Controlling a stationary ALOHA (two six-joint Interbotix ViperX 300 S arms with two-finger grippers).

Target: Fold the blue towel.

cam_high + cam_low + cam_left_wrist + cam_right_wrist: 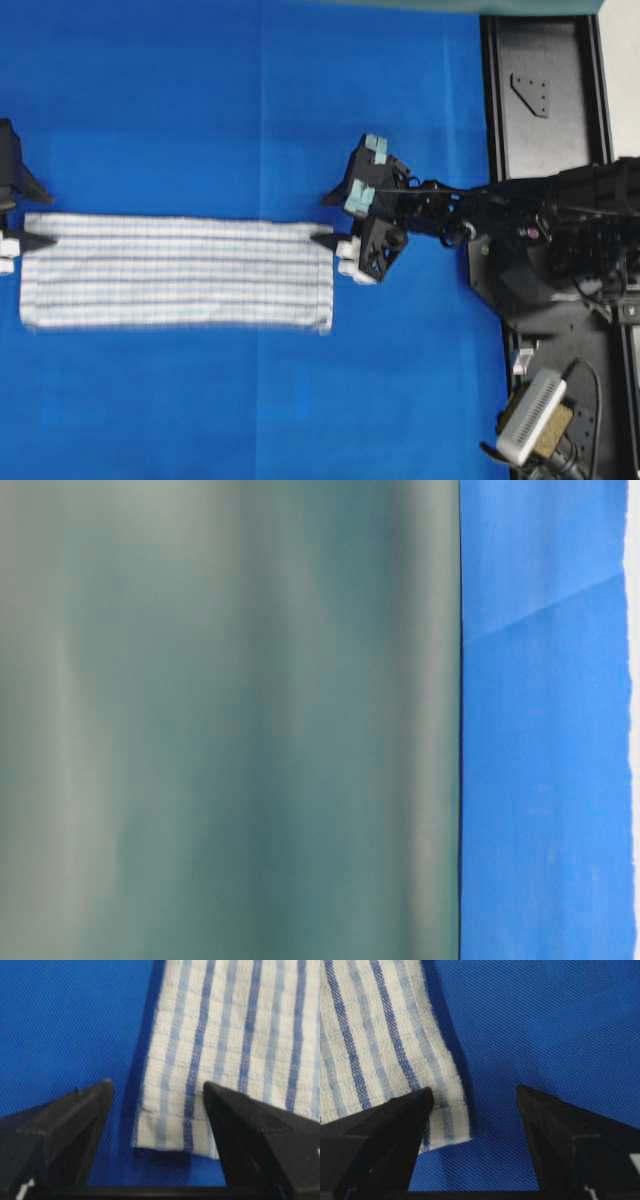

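A rectangular white cloth towel with thin light-blue and navy stripes [175, 272] lies flat as a long folded band on the plain bright-blue table covering [250, 110], stretching from the left edge of the overhead view to just past the middle. The left gripper [157, 1110] sits at the towel's upper left corner with its black jaws spread wide; in the left wrist view the corner of the striped cloth lies between the two fingers, one black finger [75, 1120] over bare blue covering and the other overlapping the cloth's edge. The right gripper [472, 1110], on the black right arm [470, 220], sits at the towel's upper right corner, jaws likewise spread wide; one finger [390, 1125] overlaps the hemmed corner while the other stands over the blue covering. Neither gripper pinches the cloth. The table-level view shows only a blurred grey-green surface [230, 720] beside a strip of blue covering
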